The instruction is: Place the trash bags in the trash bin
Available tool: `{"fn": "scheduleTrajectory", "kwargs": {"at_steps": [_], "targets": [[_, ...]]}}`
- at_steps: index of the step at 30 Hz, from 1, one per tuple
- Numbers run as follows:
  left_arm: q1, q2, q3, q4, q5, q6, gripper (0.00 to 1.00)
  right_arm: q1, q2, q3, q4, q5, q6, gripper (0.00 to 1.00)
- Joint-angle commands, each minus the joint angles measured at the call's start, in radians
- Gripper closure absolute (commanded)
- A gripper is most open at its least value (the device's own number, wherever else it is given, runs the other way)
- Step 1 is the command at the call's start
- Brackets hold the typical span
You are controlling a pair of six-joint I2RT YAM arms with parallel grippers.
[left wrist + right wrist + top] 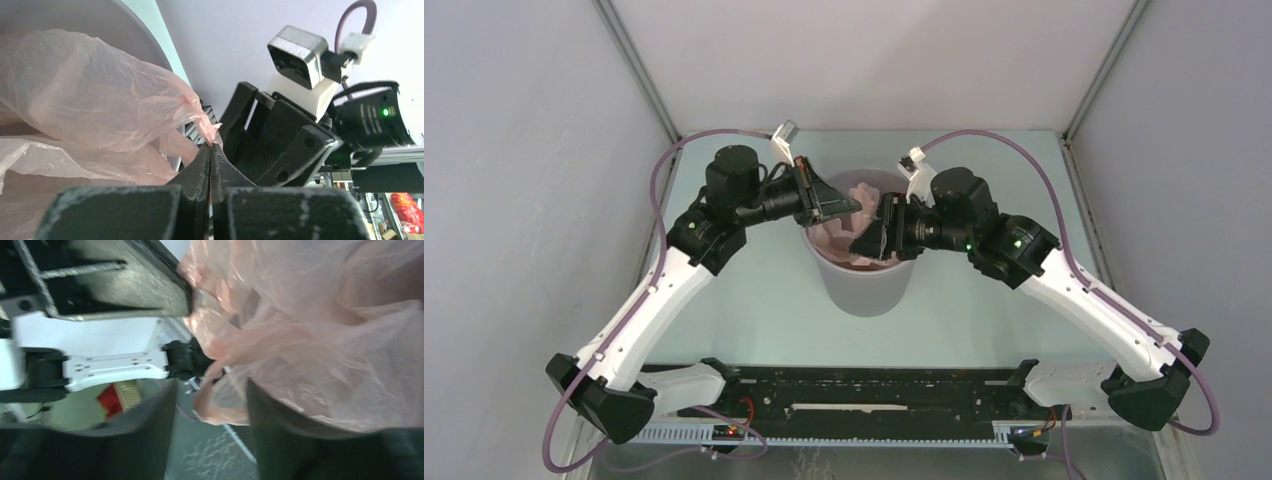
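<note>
The grey trash bin (864, 285) stands mid-table between both arms. The pale-pink trash bag (864, 192) sits crumpled in its mouth and pokes above the rim. My left gripper (856, 208) is over the bin's far-left rim. In the left wrist view it (210, 146) is shut on a pinched edge of the bag (100, 100), with the bin's wall (75, 15) behind. My right gripper (856, 245) reaches over the bin's mouth from the right. In the right wrist view it (210, 420) is open, with bag film (320, 340) between its fingers.
A black rail (864, 385) runs along the near edge between the arm bases. Grey enclosure walls with metal frame posts (639, 70) close in the left, right and back. The two grippers are close together above the bin.
</note>
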Motion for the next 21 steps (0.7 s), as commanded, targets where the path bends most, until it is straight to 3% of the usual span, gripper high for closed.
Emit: {"fn": "scheduleTrajectory", "kwargs": {"at_steps": [1,4,5,14,21], "targets": [[0.031,-0.004,0.069,0.022,0.025,0.023,1.0,0.033,-0.05,0.002,-0.091,0.303,-0.023,0.51],[0.064,-0.03,0.061,-0.02,-0.006,0.039,1.0,0.03,-0.088,0.013,-0.139,0.417,-0.067,0.96],[0.075,-0.043,0.057,-0.039,-0.024,0.04,1.0,0.026,-0.104,0.013,-0.149,0.428,-0.076,1.0],[0.263,-0.094,0.073,-0.253,-0.21,0.08,1.0,0.017,-0.25,-0.077,-0.265,0.394,-0.023,1.0],[0.319,-0.076,0.123,-0.338,-0.298,0.136,1.0,0.015,-0.364,-0.164,-0.28,0.356,-0.011,1.0]]}}
